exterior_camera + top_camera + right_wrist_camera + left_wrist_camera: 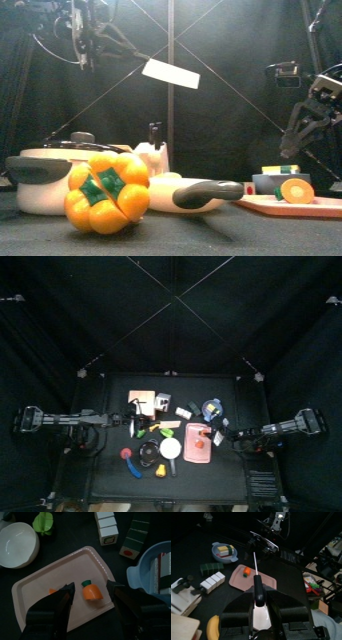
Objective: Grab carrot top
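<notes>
Your right gripper (pixel 92 588) hangs over the pink board (pixel 40 587), jaws spread wide and holding nothing. Its wrist view shows this up close: the carrot top (pixel 91 593), an orange stub with a green cap, lies on the board between the two jaws, and neither jaw touches it. A second orange piece (pixel 52 591) on the board is half hidden behind one jaw. From above you can place the board on the table (pixel 107 481): right of the middle, nearer the right edge than the left, with the right arm reaching in over it. There the carrot is small but can be picked out. Your left gripper (pixel 258 607) is clenched on the black handle of a knife (pixel 258 587). Its wrist view sees the blade edge-on, as a thin white line pointing toward the board. Only the front view shows that the knife is held high above the table, its white blade tilted. That view also puts a yellow pepper (pixel 107 190), a lidded pot (pixel 47 170) and a white pan (pixel 187 192) near the table's front edge. These things hide most of what lies behind them. The right wrist view shows the white pan again and a blue basket (pixel 143 574), one off each end of the board.
</notes>
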Robot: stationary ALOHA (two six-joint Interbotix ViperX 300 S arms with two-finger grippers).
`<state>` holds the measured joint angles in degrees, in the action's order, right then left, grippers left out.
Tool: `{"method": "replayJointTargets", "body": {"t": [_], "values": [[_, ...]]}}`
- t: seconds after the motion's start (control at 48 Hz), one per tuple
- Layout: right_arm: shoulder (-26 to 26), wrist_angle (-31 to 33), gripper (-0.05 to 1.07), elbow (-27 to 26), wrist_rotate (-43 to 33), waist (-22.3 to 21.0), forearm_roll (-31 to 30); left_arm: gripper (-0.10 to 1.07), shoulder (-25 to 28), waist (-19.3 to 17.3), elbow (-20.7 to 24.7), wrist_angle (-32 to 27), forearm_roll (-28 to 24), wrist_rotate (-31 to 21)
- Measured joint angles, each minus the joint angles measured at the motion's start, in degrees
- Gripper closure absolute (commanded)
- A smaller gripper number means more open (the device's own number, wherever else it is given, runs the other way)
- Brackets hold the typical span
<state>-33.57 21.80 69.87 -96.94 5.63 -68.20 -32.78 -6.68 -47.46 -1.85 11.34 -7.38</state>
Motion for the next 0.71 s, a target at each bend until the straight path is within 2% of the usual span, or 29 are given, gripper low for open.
{"method": "replayJointTargets", "body": {"t": [0.208,0.396,0.708], "values": [[0.5,0.1,0.15,0.1,-0.1,0.0,0.4,0.42,-2.1,-4.0,2.3,-8.2,-0.3,-0.1],[1.3,0.0,0.15,0.1,-0.1,0.0,0.8,0.42,-2.3,-7.8,4.7,-13.0,-2.9,-0.2],[2.5,0.0,0.15,0.0,-0.2,0.0,1.0,0.42,-1.6,-12.7,8.4,-19.2,-4.2,-0.4]]}}
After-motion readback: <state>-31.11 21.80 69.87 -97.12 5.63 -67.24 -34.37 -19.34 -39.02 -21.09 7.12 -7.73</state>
